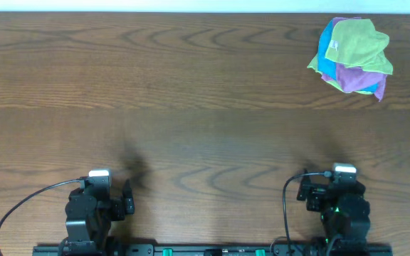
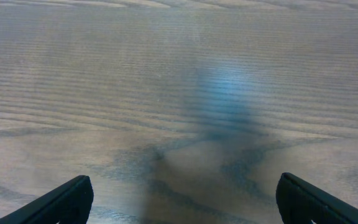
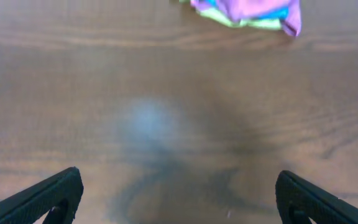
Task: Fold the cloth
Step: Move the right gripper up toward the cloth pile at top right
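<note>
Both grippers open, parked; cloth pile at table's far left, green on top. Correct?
No: the overhead view shows the pile at the far right, not left. The green cloth is on top; the left gripper and right gripper are open, but only the left is parked.

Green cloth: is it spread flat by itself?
No, the green cloth sits crumpled on a pile with the blue cloth and purple cloth.

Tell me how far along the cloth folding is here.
Done: nothing; the lime-green cloth lies crumpled on a heap with the purple cloth and blue cloth at the far right of the table. In hand: nothing; the left pincer and right pincer stand open and empty near the front edge. Left: reach the cloth, spread it, fold it.
</note>
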{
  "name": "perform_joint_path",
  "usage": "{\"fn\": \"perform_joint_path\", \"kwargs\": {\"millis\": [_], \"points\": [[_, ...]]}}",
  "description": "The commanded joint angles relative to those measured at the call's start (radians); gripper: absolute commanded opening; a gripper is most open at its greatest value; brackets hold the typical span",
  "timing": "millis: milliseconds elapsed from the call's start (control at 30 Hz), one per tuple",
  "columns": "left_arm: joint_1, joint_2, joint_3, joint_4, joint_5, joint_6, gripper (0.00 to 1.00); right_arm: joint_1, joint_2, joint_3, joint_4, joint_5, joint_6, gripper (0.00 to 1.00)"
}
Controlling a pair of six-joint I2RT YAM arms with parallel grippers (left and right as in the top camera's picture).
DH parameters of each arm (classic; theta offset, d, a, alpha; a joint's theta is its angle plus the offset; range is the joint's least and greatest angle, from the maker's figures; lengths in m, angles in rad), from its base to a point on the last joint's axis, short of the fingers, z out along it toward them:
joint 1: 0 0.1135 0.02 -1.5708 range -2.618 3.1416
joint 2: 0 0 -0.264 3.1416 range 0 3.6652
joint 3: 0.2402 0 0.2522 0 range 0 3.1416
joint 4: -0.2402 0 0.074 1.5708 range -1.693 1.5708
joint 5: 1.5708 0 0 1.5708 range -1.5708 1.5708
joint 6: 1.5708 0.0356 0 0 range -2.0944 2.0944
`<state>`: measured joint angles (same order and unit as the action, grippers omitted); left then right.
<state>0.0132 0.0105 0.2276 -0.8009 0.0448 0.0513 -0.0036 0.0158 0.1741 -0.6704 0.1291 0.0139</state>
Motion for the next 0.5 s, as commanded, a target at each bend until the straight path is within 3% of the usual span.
{"fn": "perform_joint_path", "kwargs": {"millis": [0, 233, 467], "points": [[0.005, -0.007, -0.042, -0.032, 0.000, -0.014, 0.95, -0.011, 0.021, 0.003, 0.035, -0.006, 0.039, 0.99], [0.005, -0.007, -0.042, -0.032, 0.000, -0.014, 0.95, -0.033, 0.220, 0.138, 0.093, -0.002, 0.087, 0.99], [0.005, -0.007, -0.042, -0.032, 0.000, -0.014, 0.95, -0.124, 0.558, 0.422, 0.105, 0.004, 0.087, 0.99]]}}
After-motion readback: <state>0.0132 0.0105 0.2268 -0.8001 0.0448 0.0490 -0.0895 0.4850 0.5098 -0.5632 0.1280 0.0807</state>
